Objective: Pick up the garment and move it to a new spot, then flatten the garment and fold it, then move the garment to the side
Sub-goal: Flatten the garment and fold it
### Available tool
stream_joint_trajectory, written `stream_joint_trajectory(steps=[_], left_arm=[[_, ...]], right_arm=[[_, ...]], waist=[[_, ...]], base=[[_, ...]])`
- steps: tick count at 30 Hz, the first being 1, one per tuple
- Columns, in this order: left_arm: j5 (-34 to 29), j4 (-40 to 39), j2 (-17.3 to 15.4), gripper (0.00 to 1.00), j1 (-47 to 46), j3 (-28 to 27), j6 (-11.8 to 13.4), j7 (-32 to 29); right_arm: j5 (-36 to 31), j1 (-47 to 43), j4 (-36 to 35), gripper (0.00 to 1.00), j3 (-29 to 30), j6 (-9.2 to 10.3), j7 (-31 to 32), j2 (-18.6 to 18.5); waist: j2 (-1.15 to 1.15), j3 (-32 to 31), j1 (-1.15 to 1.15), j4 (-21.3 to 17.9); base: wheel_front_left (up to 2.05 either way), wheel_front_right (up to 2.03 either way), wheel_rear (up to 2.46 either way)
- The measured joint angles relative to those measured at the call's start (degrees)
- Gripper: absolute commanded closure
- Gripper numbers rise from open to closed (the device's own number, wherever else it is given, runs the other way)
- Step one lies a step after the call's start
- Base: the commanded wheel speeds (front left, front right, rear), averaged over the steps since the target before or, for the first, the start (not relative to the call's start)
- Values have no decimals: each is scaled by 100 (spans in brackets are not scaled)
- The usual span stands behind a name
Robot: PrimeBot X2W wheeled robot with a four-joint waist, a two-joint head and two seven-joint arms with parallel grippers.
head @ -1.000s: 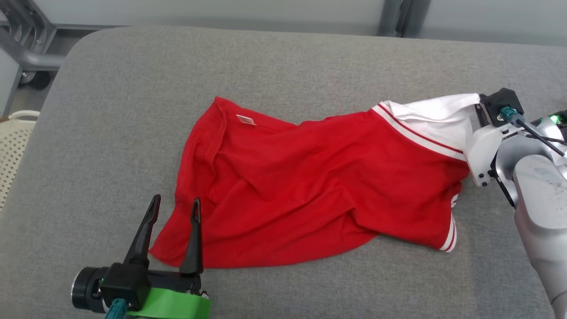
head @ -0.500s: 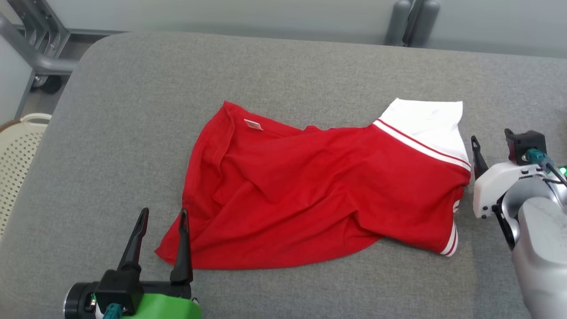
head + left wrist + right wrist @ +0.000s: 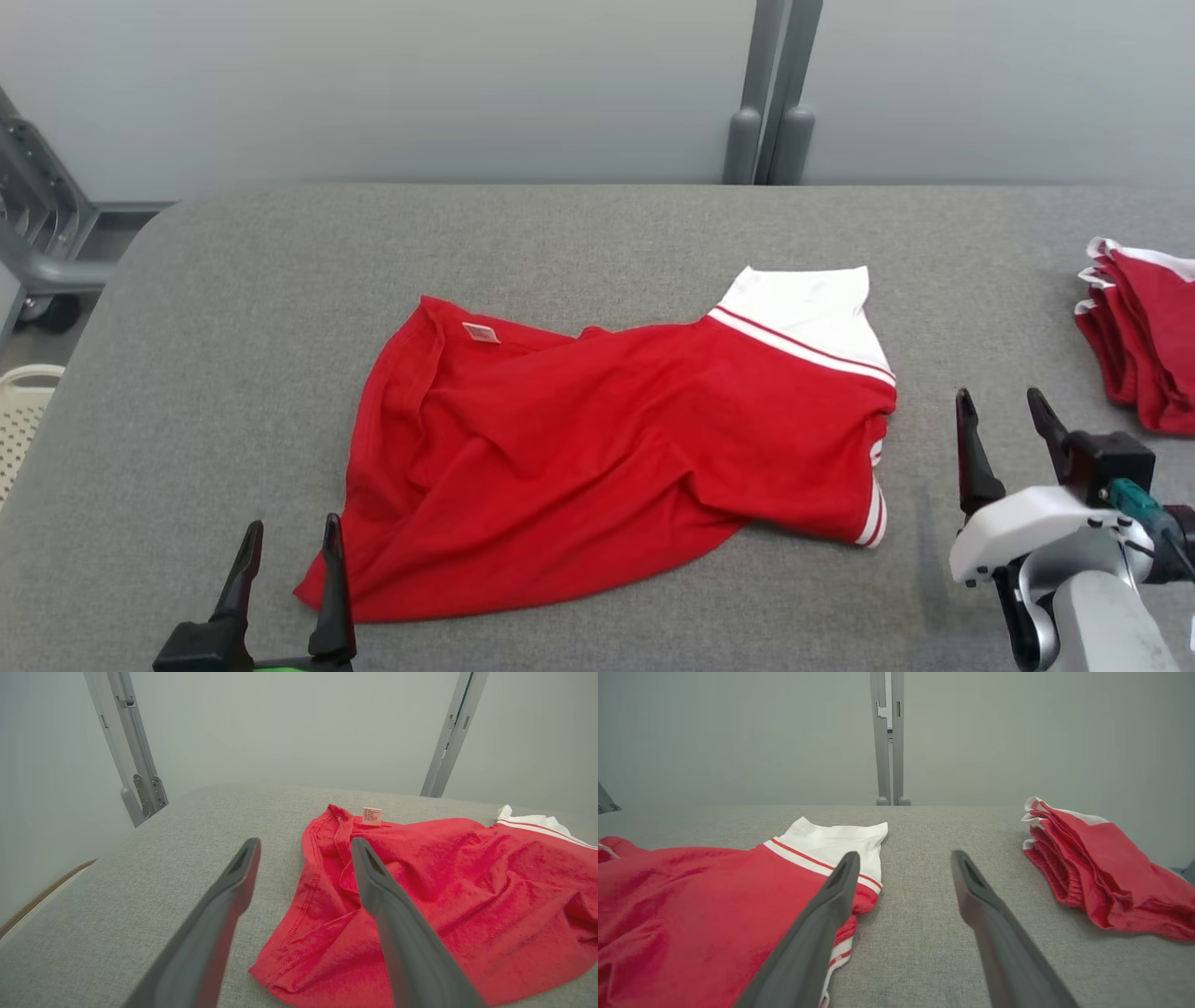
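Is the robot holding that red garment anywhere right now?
Nothing is held: the left end effector and right end effector both stand open, neither closed on the red garment.

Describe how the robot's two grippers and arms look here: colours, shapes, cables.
Left gripper: two long, dark, tapering fingers on a black base, with a sliver of green casing below. Right gripper: matching dark fingers on a rounded white housing, with a black block carrying a teal connector and dark cable, then a silver-grey forearm. The wrist views show the fingers plain and blurred.
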State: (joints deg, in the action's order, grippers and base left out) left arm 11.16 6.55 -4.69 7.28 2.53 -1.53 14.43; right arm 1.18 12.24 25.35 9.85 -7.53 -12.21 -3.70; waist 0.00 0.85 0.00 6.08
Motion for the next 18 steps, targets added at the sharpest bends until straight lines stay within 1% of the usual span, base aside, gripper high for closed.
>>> stream_joint_trajectory(steps=[6,10,14,18], left_arm=[[38,40,-160,0,103,27,-107,-79],[85,112,-269,0,123,33,-172,-162],[83,190,-396,0,57,63,-214,-229],[85,314,-508,0,-18,140,-299,-328]], right_arm=[[227,-764,-875,0,-270,0,82,75],[553,-1189,-1299,0,-578,0,185,79],[690,-1451,-1560,0,-738,0,276,83],[730,-1567,-1673,0,-845,0,401,86]], waist=[[0,-309,0,-149],[0,-464,0,-203],[0,-568,0,-234],[0,-619,0,-276]], base=[[0,0,0],[0,0,0],[0,0,0],[0,0,0]])
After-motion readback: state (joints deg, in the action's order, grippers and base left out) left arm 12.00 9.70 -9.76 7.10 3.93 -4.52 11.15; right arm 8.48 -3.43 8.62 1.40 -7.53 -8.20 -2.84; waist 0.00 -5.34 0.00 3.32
